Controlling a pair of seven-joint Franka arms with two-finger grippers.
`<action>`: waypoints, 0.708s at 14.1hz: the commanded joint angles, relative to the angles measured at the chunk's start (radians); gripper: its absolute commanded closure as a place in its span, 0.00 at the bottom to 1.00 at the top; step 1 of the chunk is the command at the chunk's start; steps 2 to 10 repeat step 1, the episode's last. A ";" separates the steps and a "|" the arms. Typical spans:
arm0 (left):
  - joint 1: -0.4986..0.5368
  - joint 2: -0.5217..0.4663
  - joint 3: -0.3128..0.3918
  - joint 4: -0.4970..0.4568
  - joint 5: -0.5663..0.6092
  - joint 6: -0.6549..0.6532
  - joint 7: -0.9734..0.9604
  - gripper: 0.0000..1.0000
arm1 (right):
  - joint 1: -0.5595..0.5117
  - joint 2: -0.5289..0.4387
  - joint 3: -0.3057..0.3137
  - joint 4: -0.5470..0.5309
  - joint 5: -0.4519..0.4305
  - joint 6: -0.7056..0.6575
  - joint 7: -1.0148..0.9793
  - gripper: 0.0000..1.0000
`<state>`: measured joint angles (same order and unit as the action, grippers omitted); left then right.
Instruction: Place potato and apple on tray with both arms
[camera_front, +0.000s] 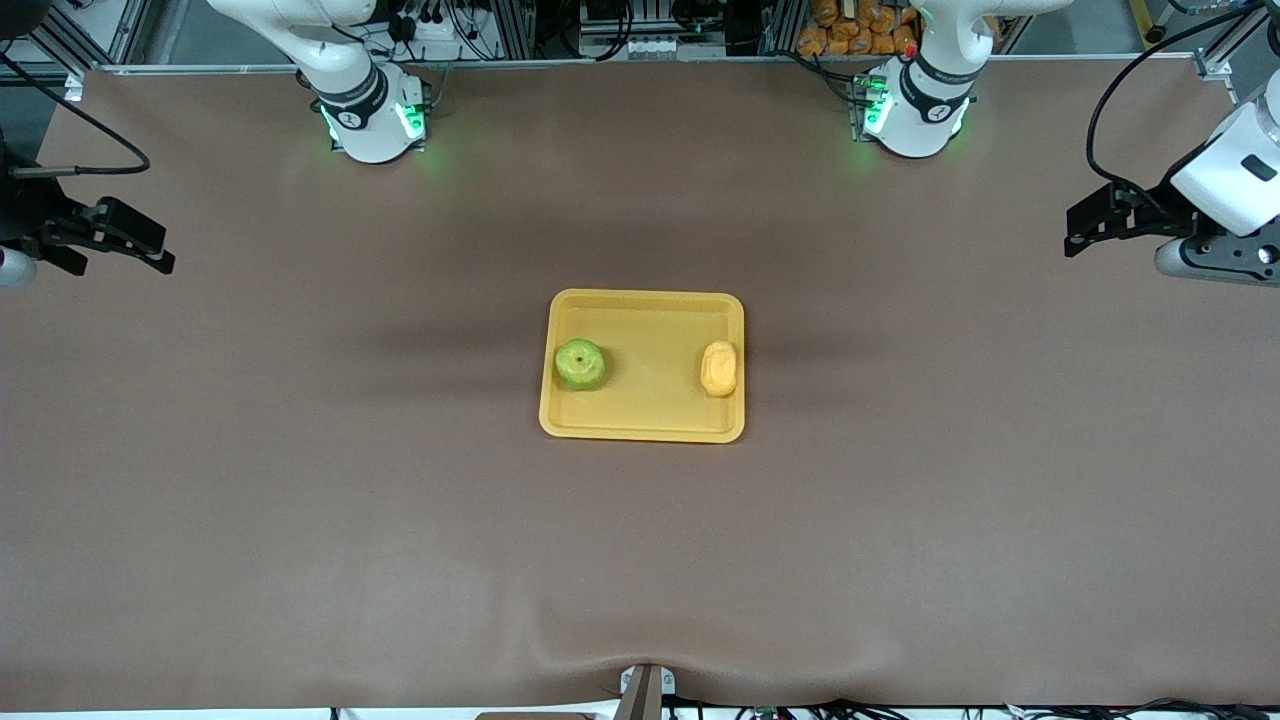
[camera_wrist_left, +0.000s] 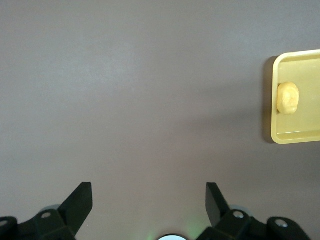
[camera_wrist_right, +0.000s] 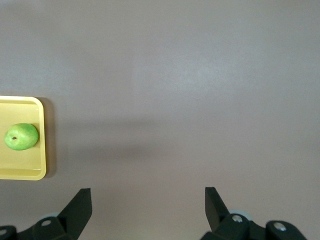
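Observation:
The yellow-orange tray (camera_front: 646, 412) lies in the middle of the table. The green apple (camera_front: 580, 364) sits in it at the right arm's end, also seen in the right wrist view (camera_wrist_right: 21, 136). The yellow potato (camera_front: 719, 368) sits in it at the left arm's end, also seen in the left wrist view (camera_wrist_left: 288, 97). My left gripper (camera_front: 1082, 232) is open and empty over the bare table at the left arm's end; it also shows in its wrist view (camera_wrist_left: 149, 195). My right gripper (camera_front: 150, 250) is open and empty over the right arm's end (camera_wrist_right: 148, 199). Both arms wait.
The brown table mat (camera_front: 300, 500) surrounds the tray. Both arm bases (camera_front: 372, 120) stand at the table's edge farthest from the front camera. Orange bags (camera_front: 855, 30) lie off the table past them. A small mount (camera_front: 645, 690) sits at the near edge.

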<state>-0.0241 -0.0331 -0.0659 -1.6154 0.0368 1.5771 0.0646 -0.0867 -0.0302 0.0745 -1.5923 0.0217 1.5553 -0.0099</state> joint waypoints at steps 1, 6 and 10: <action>0.007 0.009 -0.005 0.017 0.000 -0.005 -0.002 0.00 | -0.010 0.003 0.008 0.011 0.004 -0.003 -0.012 0.00; 0.007 0.009 -0.005 0.017 0.000 -0.005 -0.002 0.00 | -0.010 0.003 0.008 0.011 0.004 -0.003 -0.012 0.00; 0.007 0.009 -0.005 0.017 0.000 -0.005 -0.002 0.00 | -0.010 0.003 0.008 0.011 0.004 -0.003 -0.012 0.00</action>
